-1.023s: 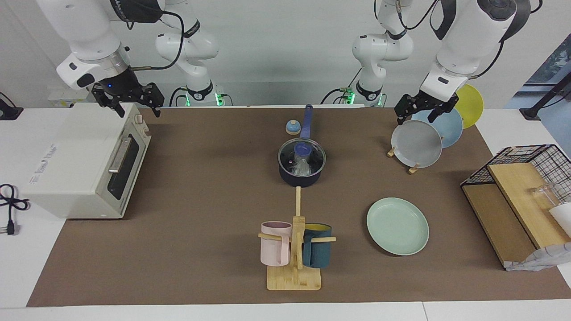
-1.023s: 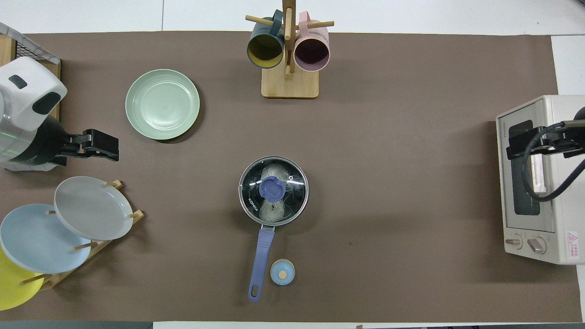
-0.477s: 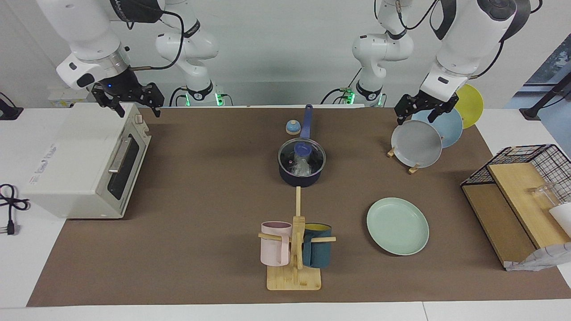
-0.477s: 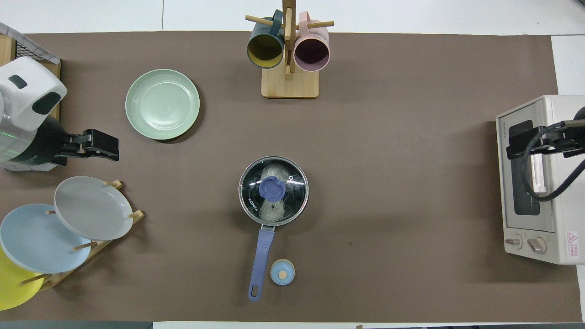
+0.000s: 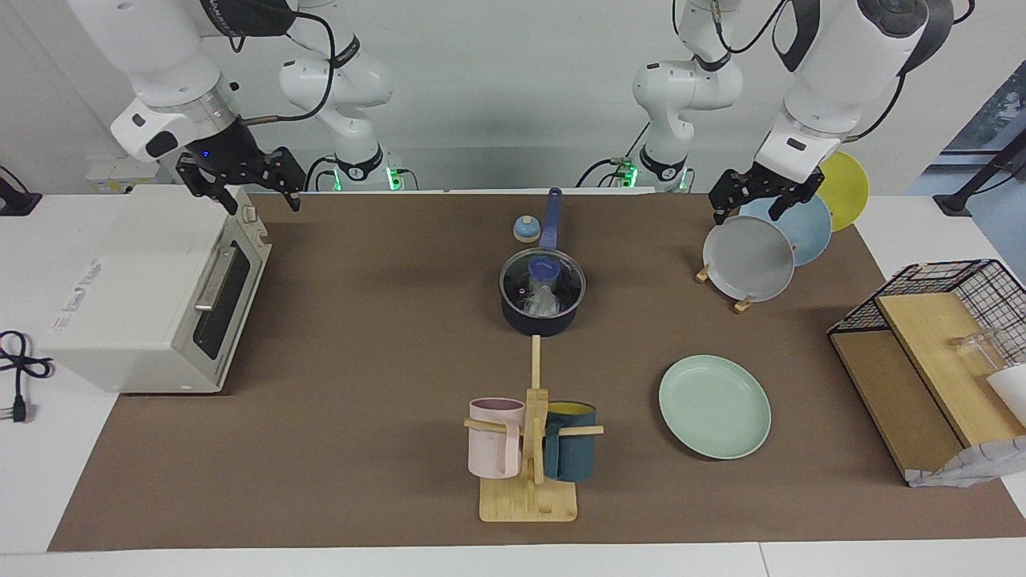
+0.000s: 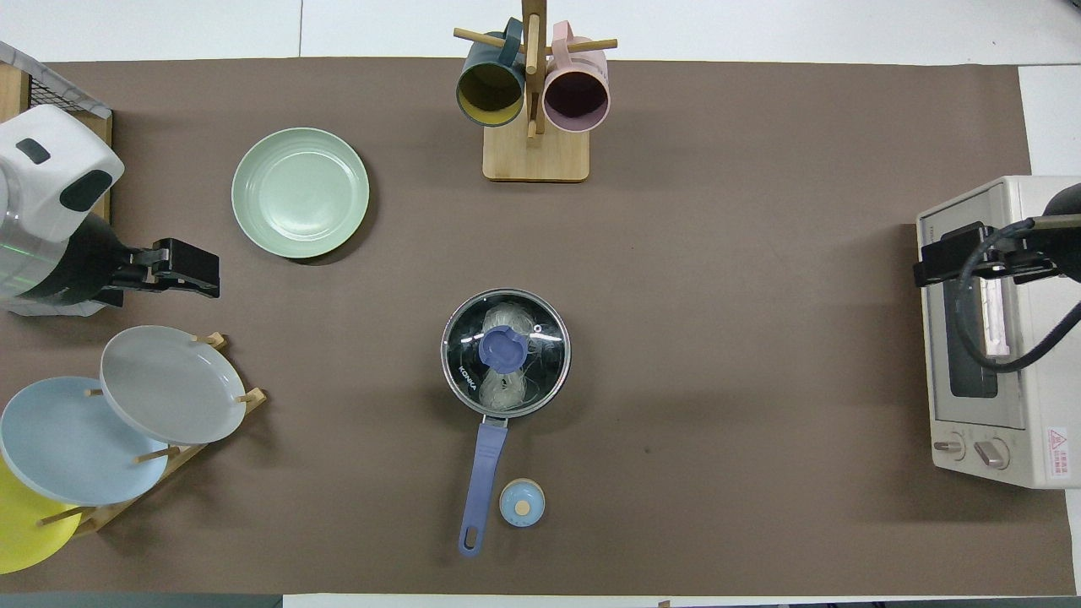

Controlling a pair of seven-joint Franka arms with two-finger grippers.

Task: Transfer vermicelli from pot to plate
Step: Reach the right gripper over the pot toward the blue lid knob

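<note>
The dark navy pot [image 5: 539,323] stands mid-table, its long blue handle [image 6: 483,481] pointing toward the robots. A glass lid with a blue knob [image 6: 504,349] covers it. The whitish vermicelli [image 6: 498,390] shows through the lid [image 5: 543,300]. The mint green plate [image 5: 713,406] [image 6: 300,192] lies empty, farther from the robots than the pot, toward the left arm's end. My left gripper [image 5: 747,216] [image 6: 190,274] hangs open over the plate rack. My right gripper [image 5: 266,208] [image 6: 937,262] hangs open over the toaster oven's edge.
A white toaster oven [image 5: 152,288] stands at the right arm's end. A rack [image 5: 743,304] holds grey, light blue and yellow plates. A wooden mug tree [image 5: 529,449] carries a pink and a teal mug. A small blue timer [image 5: 525,228] sits beside the pot handle. A wire basket [image 5: 938,353] holds boards.
My right gripper has shifted a little from over the toaster oven toward the middle of the table. The left arm and all objects have not moved.
</note>
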